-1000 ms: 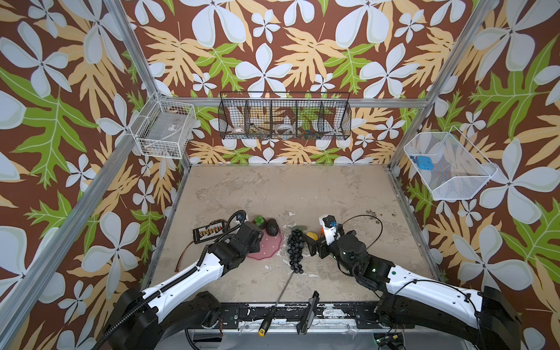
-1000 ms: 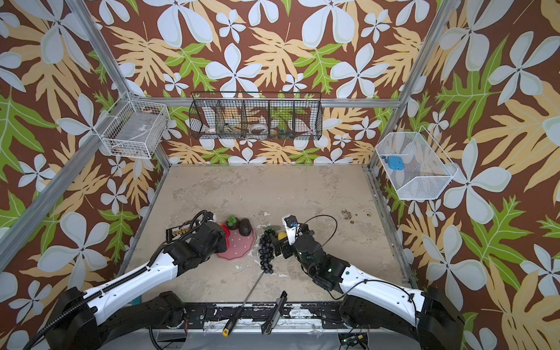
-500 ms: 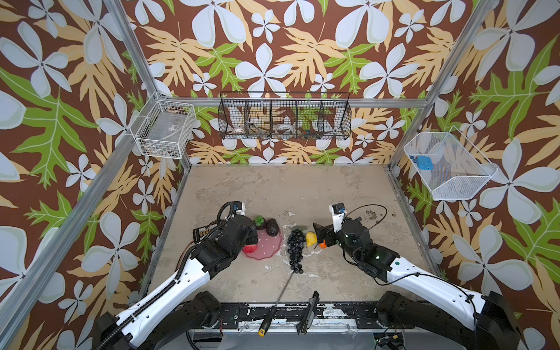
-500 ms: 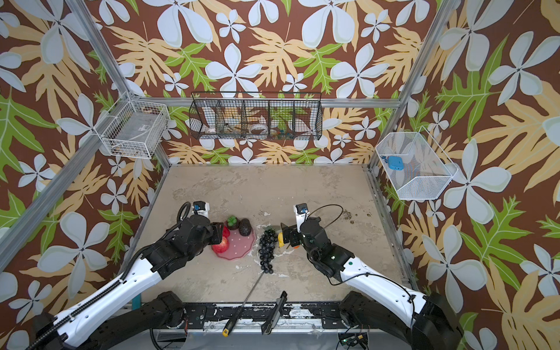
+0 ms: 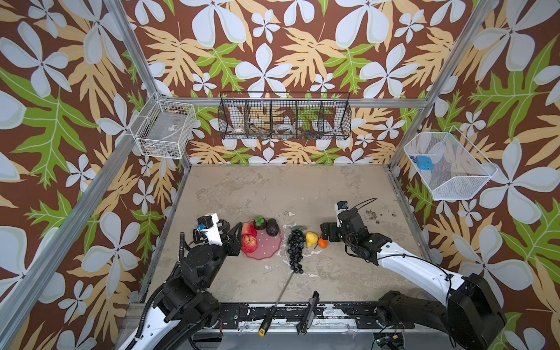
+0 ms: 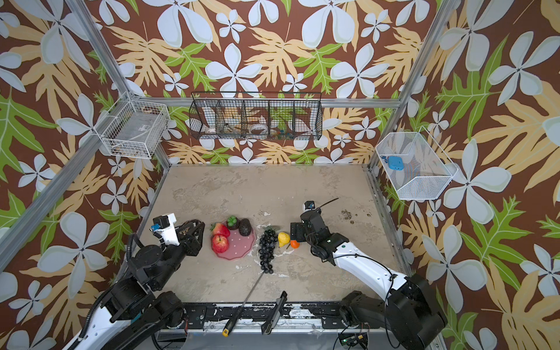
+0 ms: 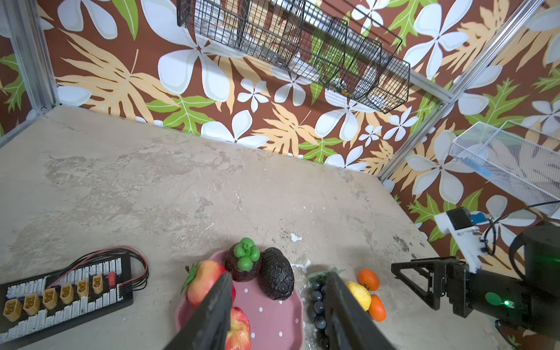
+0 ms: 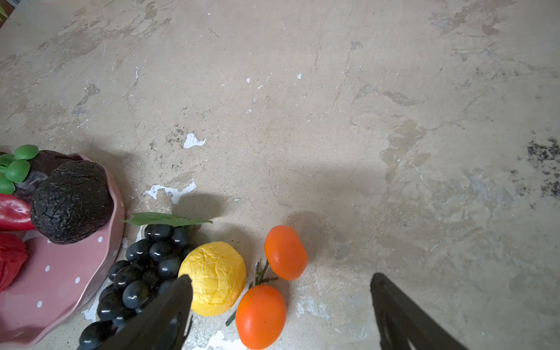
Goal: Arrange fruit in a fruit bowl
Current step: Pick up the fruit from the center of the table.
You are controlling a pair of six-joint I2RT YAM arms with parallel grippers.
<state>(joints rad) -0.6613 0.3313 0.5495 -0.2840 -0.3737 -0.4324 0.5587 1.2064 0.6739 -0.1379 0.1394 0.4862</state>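
in both top views the fruit bowl (image 5: 268, 250) sat left of centre, holding two apples (image 5: 249, 244), the mangosteen (image 5: 259, 222) and the avocado (image 5: 272, 228). the grape bunch (image 5: 295, 251), its long axis running toward the robot's base, lay on the surface (image 5: 303, 194) beside the bowl. the lemon (image 6: 283, 238) lay between it and the right jaws.

left wrist view: the left jaws were partly apart above the bowl, holding nothing.

right wrist view: the right jaws gaped wide and empty. the crinkled yellow lemon lay just ahead of one jaw, with two glossy oranges (image 8: 285, 252) beside it. i judged the right arm nearer.
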